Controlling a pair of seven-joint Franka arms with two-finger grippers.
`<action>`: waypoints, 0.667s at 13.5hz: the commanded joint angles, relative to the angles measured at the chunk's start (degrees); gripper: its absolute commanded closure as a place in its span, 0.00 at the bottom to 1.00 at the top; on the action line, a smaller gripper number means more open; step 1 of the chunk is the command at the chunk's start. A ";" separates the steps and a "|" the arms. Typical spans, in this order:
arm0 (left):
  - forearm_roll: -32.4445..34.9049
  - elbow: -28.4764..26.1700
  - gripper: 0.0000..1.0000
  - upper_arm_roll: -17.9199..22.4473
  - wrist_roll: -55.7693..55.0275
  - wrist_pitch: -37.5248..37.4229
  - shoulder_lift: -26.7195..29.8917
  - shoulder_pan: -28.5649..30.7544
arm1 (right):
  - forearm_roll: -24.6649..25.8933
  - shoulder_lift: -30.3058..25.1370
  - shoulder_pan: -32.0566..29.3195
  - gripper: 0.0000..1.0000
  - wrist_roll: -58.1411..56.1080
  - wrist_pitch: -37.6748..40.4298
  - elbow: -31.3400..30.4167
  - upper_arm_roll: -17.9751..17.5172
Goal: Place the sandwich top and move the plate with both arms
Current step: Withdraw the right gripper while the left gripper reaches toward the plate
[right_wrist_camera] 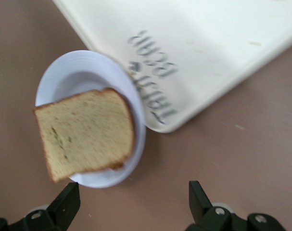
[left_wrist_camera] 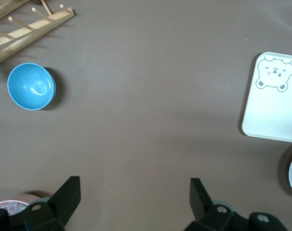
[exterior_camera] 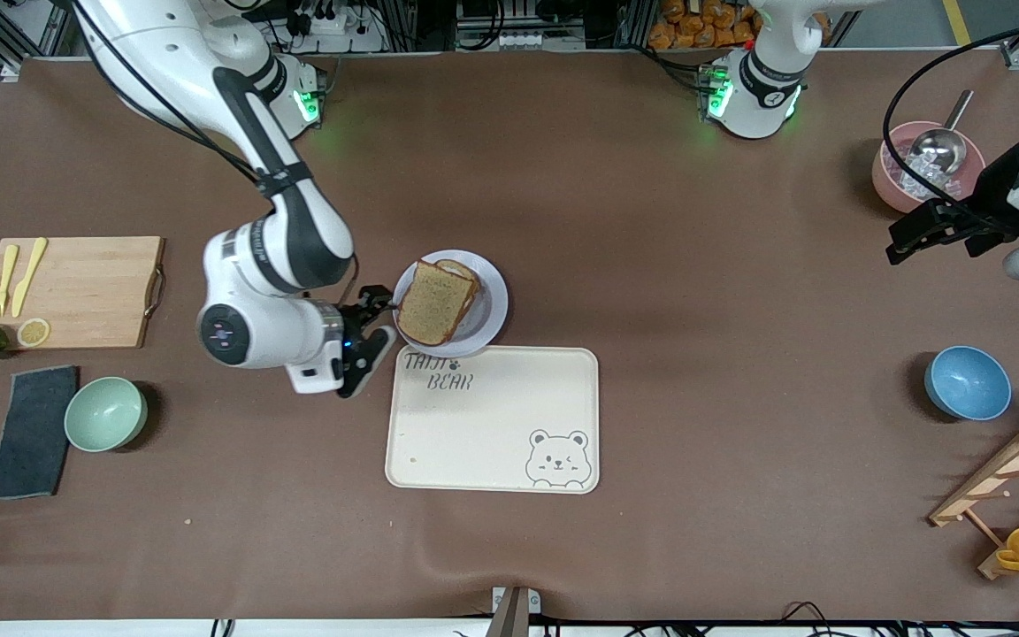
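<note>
The brown bread slice (exterior_camera: 435,303) lies on top of another slice on the small pale plate (exterior_camera: 491,305), which sits just beside the bear-print tray (exterior_camera: 492,425). My right gripper (exterior_camera: 374,327) is open and empty, low beside the plate's rim toward the right arm's end of the table. In the right wrist view the bread (right_wrist_camera: 85,132) overhangs the plate (right_wrist_camera: 76,79) and the right gripper (right_wrist_camera: 131,199) is clear of both. My left gripper (exterior_camera: 903,234) is open and empty, held up at the left arm's end of the table near the pink bowl (exterior_camera: 903,181).
A wooden cutting board (exterior_camera: 76,287) with yellow cutlery, lemons, an avocado, a green bowl (exterior_camera: 105,413) and a dark cloth (exterior_camera: 32,431) are at the right arm's end. A blue bowl (exterior_camera: 967,382), a wooden rack (exterior_camera: 1014,478) and a yellow cup are at the left arm's end.
</note>
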State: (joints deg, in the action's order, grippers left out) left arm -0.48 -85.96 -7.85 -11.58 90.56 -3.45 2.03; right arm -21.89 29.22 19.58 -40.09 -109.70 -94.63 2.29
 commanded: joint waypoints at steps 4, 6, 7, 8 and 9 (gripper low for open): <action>-0.66 0.53 0.00 -1.02 0.24 -0.47 -2.97 -0.53 | 2.99 -9.78 -0.94 0.00 0.54 12.46 -0.82 20.07; -2.77 0.18 0.00 -1.11 0.50 -1.87 -3.32 -0.71 | 8.59 -14.25 -0.51 0.00 1.67 14.42 -0.82 26.59; -4.26 0.18 0.00 -1.20 0.59 -2.05 -3.76 -0.88 | 14.45 -16.45 -0.50 0.00 4.03 14.60 -0.12 28.19; -7.23 -1.13 0.00 -1.20 1.72 -2.23 -3.85 -0.80 | 18.95 -20.74 -0.50 0.00 6.41 15.47 -0.20 28.29; -11.61 -3.49 0.00 -1.20 4.34 -1.62 -3.85 -0.27 | 19.86 -24.09 -0.94 0.00 13.30 18.53 -0.12 28.29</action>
State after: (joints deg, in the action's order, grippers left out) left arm -6.90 -86.74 -8.99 -10.29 89.01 -7.38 1.27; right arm -6.27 12.60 18.02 -36.01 -94.42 -93.50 31.21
